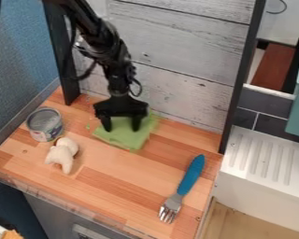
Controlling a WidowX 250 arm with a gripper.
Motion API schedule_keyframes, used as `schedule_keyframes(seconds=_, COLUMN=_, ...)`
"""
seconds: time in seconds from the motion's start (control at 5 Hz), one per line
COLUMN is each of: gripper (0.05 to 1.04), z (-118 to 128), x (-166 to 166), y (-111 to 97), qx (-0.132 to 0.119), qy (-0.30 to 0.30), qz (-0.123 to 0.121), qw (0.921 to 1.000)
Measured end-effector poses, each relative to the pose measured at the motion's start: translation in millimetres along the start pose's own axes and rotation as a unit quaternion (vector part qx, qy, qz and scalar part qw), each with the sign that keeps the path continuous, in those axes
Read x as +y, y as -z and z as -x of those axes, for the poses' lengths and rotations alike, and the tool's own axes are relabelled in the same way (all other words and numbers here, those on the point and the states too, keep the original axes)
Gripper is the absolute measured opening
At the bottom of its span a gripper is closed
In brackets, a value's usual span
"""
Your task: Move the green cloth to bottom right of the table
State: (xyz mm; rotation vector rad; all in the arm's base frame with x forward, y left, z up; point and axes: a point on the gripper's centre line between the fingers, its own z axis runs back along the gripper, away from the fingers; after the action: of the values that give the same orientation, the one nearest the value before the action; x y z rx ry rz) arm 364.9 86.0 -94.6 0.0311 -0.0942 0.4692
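From here, the black two-finger gripper has its jaws spread at the squarish green cloth, near the back edge of the wooden table — grasping time, I'd say; next, pinch and carry bottom right.

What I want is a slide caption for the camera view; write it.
Open black gripper at a green cloth, with a can, a white toy and a blue-handled fork on the wooden table.
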Motion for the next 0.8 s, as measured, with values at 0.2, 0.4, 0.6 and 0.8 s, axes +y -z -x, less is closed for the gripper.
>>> schedule_keyframes(seconds=0.2, gripper=0.999, z=6, x=-15, y=0, qx=-0.001, qy=0.029, qz=0.009, qw=0.9995)
schedule_keyframes(seconds=0.4, gripper=0.999, z=19, x=-36, y=-1, qx=0.003, qy=0.065, qz=0.021, qw=0.9977)
schedule_keyframes(seconds=0.6, gripper=0.999, z=34, x=-46, y=-3, qx=0.006, qy=0.085, qz=0.025, qw=0.9960)
schedule_keyframes(seconds=0.8, gripper=0.999, z=46, x=-41, y=-6, qx=0.010, qy=0.091, qz=0.025, qw=0.9955)
